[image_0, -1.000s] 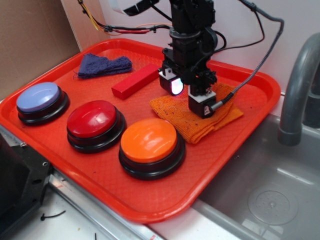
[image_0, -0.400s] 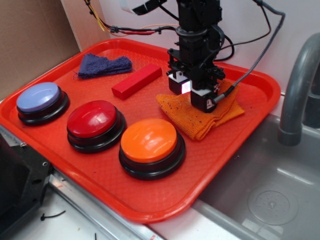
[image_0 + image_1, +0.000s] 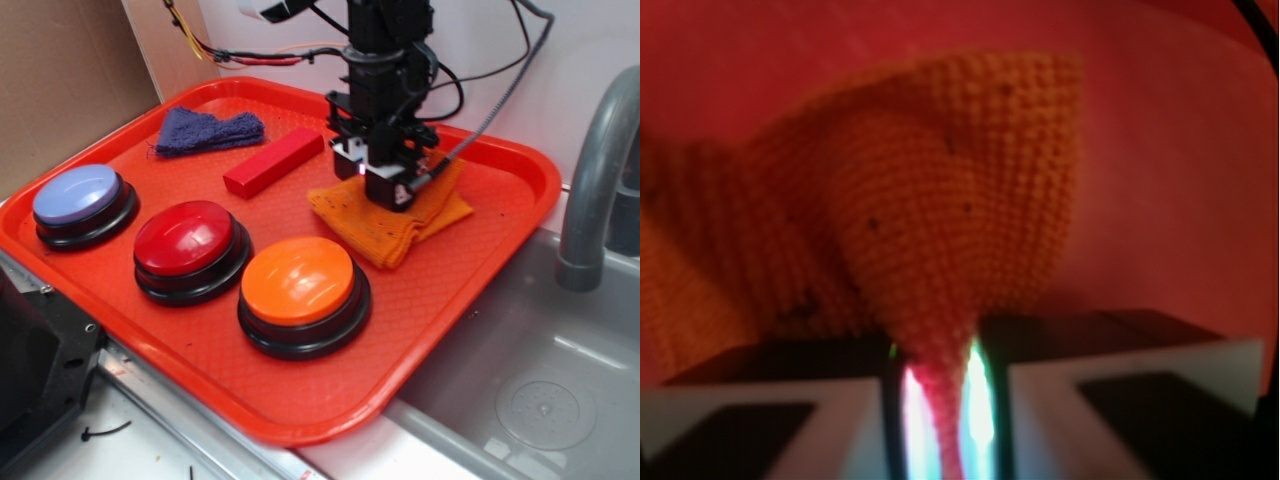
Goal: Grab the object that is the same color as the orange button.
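Since a moment ago the gripper [image 3: 378, 178] has closed, fingers pinching the orange cloth [image 3: 385, 225] into a peak, matching the orange button [image 3: 300, 285]

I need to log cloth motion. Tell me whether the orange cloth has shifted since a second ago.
Yes. The orange cloth has bunched inward and risen slightly between the fingers, its right corner drawing away from the tray's right rim.
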Controlling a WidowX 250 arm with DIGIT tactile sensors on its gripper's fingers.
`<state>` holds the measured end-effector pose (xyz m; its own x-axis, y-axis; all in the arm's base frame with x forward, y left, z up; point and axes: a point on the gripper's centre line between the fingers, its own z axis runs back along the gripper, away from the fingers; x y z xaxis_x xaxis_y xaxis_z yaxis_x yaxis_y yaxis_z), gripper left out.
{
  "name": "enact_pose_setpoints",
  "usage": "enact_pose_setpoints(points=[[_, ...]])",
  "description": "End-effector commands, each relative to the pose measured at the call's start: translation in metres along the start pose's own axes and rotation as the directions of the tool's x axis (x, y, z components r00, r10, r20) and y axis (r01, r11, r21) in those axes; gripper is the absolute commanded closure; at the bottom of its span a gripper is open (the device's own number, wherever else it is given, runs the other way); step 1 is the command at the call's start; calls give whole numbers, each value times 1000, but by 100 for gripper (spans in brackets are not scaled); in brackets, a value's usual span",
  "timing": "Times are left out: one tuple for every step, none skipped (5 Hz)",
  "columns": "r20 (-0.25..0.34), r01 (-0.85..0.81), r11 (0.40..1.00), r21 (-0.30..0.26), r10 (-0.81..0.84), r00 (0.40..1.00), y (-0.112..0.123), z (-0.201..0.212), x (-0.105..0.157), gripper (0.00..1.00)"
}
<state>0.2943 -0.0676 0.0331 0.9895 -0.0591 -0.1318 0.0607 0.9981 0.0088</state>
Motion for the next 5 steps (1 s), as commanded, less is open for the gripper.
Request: enact_pose_setpoints(points=[[159,-46,999,-6,46,986,36,106,-25,100],[223,-105,994,-31,110,969,48,137,-49,100],[267,-137,989,-56,147,953,62,154,-71,100],[276,-180,983,-44,185,943,65,164,-87,100],[261,-101,992,-70,116,958,66,160,-86,100]])
